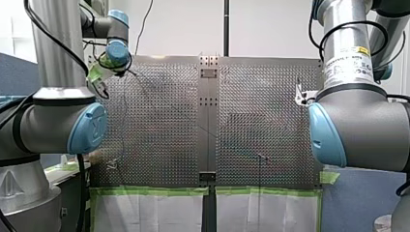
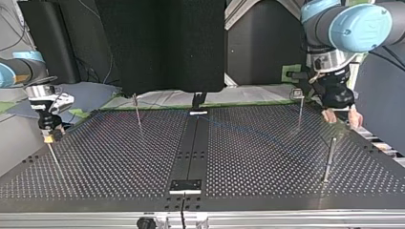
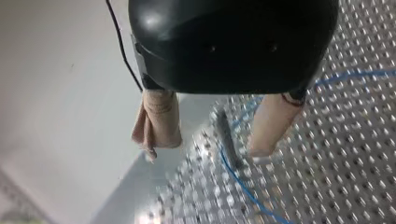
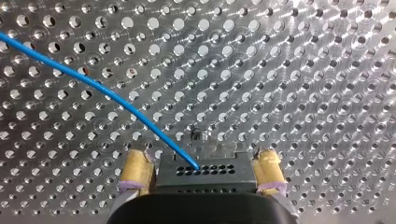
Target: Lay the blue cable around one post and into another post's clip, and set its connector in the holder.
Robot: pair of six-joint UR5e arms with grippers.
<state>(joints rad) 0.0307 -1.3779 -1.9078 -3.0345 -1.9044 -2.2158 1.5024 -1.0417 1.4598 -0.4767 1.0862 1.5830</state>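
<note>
Blue cable [image 4: 107, 93] — thin, glossy, arching over the perforated surface [image 4: 303, 70] into a black multi-hole connector [image 4: 201, 176], which my right hand [image 4: 201, 161] clamps between yellow pads [image 4: 137, 170]. My left hand [image 3: 208, 148] — beige pads [image 3: 161, 121] spread wide; cable and a dark post [image 3: 228, 135] beneath it are blurred.

Connector [image 4: 219, 179]: between my right hand's [image 4: 201, 172] fingers, over the bench [image 4: 303, 70].
Cable [image 4: 93, 86]: from the connector across the bench.
Post [image 3: 229, 137]: ahead of my left hand [image 3: 206, 150], cable beside it.
</note>
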